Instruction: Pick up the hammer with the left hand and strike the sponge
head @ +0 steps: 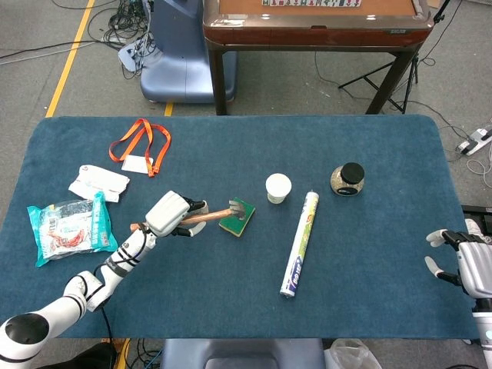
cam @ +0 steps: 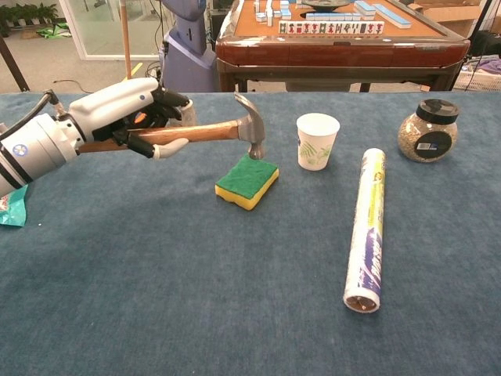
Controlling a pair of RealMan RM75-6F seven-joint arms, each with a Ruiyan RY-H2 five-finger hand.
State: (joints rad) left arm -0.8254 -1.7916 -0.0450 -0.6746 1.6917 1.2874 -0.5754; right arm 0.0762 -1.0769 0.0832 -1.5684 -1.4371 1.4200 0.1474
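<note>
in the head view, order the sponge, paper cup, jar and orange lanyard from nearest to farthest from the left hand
Measured from the left hand in the head view:
1. Sponge, just to its right, under the hammer head.
2. Orange lanyard, up toward the table's far left.
3. Paper cup, right of the sponge.
4. Jar, farthest, well to the right.

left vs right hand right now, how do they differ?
The left hand grips the hammer by its wooden handle; the right hand holds nothing, fingers apart. The left hand is raised above the table with the hammer head over the sponge; the right hand is also raised at the table's right edge, far from the sponge. Both have the same pale shell.
</note>
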